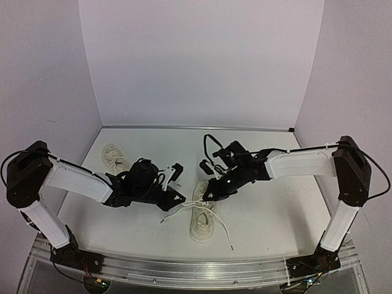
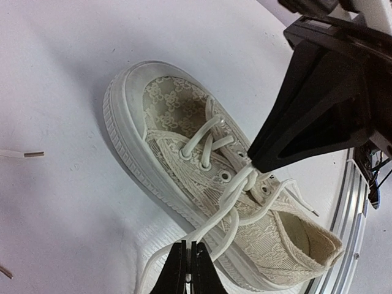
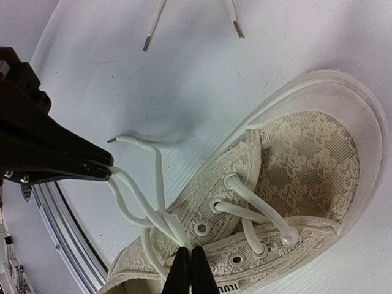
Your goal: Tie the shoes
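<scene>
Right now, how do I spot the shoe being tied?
Start at the middle of the white table, near the front. That shoe has its laces pinched by the left gripper and the right gripper; the other shoe lies alone at the far left.

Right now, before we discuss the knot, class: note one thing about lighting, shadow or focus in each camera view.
Top external: flat, lavender-tinted light, slightly grainy, only soft shadows on the table. Left wrist: the shoe is sharp down to its weave, while the right gripper is a featureless black silhouette. Right wrist: a soft bluish shadow lies on the table beside the looped lace.
</scene>
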Available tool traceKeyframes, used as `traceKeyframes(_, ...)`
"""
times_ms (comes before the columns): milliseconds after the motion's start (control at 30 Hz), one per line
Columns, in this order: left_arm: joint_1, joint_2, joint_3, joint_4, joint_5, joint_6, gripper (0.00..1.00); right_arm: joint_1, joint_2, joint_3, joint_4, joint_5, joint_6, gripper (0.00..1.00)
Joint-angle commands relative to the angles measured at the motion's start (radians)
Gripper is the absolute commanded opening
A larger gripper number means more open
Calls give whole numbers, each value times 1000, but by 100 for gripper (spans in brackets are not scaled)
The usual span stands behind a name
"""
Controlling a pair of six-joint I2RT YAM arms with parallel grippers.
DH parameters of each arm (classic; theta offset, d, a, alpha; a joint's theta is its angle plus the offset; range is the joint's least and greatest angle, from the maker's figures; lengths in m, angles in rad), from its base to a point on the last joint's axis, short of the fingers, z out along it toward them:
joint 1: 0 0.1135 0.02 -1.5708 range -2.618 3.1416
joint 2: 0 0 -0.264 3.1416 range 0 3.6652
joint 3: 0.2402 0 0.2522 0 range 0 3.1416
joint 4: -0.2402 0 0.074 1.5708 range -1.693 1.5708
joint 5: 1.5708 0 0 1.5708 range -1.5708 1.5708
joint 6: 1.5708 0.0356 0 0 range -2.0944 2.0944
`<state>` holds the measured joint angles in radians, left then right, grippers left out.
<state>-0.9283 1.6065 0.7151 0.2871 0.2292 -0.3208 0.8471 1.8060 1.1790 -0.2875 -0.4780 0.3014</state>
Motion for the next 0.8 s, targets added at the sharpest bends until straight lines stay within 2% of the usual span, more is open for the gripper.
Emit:
traceKeyframes(0,5,16,37,-7,-31,-16,0,3,-70,-36,44,25,26,0)
traceKeyframes(400,5,34,75,-90,-90,-39,2,4,-109,-123,156,11,92,0)
traceKeyframes(500,5,15,75,-100,-90,-35,14,3,-109,-138,178,8,106,0)
traceKeyframes(600,5,-42,79,-143,-95,-21,34,4,-104,-144,192,8,116,0)
traceKeyframes(767,4,-206,71,-241,-150,41,51,5,-112,-150,205,14,123,0)
